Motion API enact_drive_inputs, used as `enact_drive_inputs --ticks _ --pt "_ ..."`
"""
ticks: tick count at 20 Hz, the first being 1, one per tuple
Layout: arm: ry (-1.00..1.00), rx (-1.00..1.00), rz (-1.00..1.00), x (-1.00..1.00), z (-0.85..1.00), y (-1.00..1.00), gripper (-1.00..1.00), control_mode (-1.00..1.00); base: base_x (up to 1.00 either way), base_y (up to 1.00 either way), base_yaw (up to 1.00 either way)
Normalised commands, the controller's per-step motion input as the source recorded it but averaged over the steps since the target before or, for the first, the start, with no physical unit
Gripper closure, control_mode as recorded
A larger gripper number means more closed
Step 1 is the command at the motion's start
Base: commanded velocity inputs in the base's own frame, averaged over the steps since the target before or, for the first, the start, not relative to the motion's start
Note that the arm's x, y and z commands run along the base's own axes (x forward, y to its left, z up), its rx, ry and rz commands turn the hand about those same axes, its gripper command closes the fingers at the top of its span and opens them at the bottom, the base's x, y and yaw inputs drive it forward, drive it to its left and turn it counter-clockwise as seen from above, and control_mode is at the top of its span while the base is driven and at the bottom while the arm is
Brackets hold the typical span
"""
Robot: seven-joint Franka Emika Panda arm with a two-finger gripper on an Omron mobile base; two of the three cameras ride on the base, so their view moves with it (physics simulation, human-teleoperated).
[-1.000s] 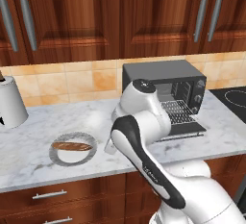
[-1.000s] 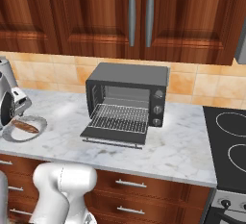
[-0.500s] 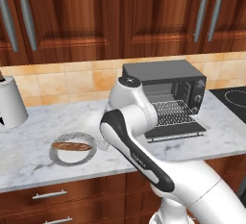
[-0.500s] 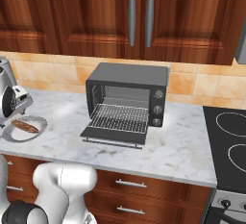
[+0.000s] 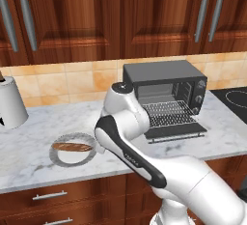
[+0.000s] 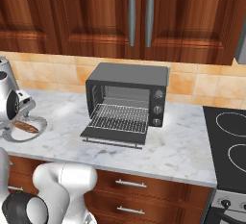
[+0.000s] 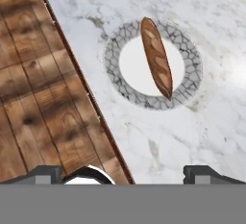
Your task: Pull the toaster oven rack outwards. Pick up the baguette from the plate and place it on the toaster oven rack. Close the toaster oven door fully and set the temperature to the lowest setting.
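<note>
The dark grey toaster oven (image 5: 164,81) stands at the back of the counter. Its door (image 5: 174,131) hangs flat open and the wire rack (image 5: 166,114) is drawn out over it. Left of it, near the counter's front edge, the reddish-brown baguette (image 5: 72,147) lies across the speckled-rim plate (image 5: 61,160). In the hand view my gripper (image 7: 126,174) hovers above the counter edge, short of the plate (image 7: 113,59) and the baguette (image 7: 156,57). Its fingertips (image 7: 45,172) stand far apart, open, with nothing between them. From the right base view the baguette (image 6: 25,127) lies just below my hand.
A white canister (image 5: 10,104) stands at the far left of the marble counter (image 5: 43,127). The stove top (image 6: 230,141) lies to the right of the oven. Wooden wall cabinets (image 6: 139,16) hang overhead. Wood floor (image 7: 38,98) shows beyond the counter edge.
My arm has swung left from in front of the oven toward the plate. The rack, door, plate and baguette have stayed put.
</note>
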Motion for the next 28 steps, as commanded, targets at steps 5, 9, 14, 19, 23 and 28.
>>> enact_drive_inputs --ticks 5,9,14,19,23,28 --pt "0.00 -0.02 0.00 0.17 -0.32 0.17 -1.00 -1.00 0.00 0.00 0.00" --pt "0.00 -0.04 0.00 0.15 -0.28 0.23 -1.00 -1.00 0.00 0.00 0.00" --pt "0.02 -0.04 0.00 0.20 -0.20 0.22 -1.00 -1.00 0.00 0.00 0.00" --pt "0.03 0.00 0.00 0.29 -0.14 0.12 -1.00 -1.00 0.00 0.00 0.00" --pt "0.02 0.00 0.00 0.31 -0.16 0.16 -1.00 -1.00 0.00 0.00 0.00" --pt "0.05 -0.01 0.00 0.30 -0.19 0.17 -1.00 -1.00 0.00 0.00 0.00"
